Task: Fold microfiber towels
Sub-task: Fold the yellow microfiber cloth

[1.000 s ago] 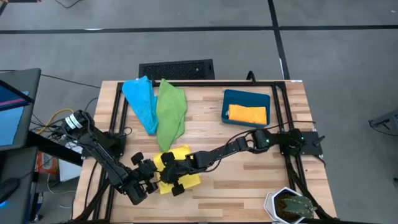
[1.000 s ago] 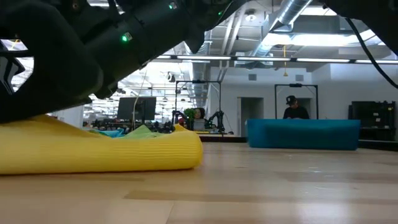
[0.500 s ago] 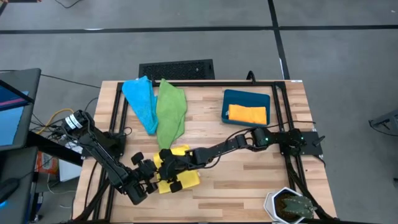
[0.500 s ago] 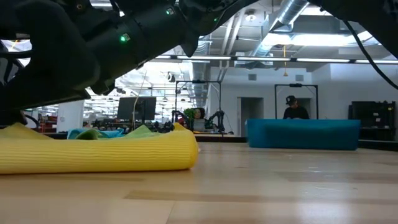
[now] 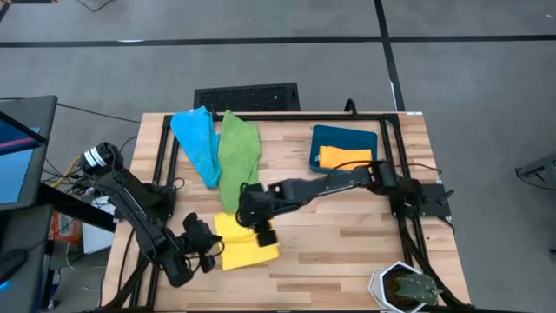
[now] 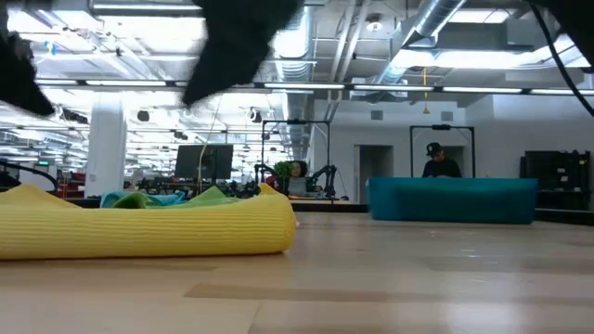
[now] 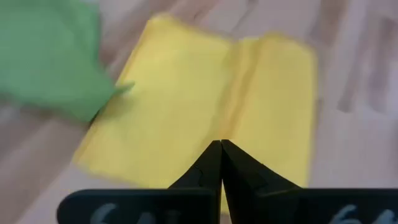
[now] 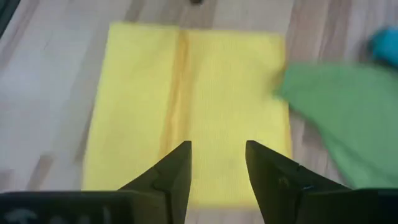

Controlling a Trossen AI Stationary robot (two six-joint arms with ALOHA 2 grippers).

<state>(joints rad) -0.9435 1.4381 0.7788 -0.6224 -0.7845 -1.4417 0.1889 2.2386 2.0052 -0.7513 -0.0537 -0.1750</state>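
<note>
Wooden table (image 5: 347, 235) carries everything. Green towel (image 5: 239, 156) and light blue towel (image 5: 196, 141) lie behind the folded yellow towel (image 5: 243, 248); an orange towel (image 5: 346, 158) sits in the teal bin (image 5: 344, 136). Right gripper (image 5: 263, 235) hovers over the yellow towel, jaws apart and empty. Left gripper (image 5: 208, 248) beside it, jaws pressed together.

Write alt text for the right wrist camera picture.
A folded yellow towel lies flat on the wooden table, seen past the right claw, which is open and empty above it. A green towel lies beside it.
</note>
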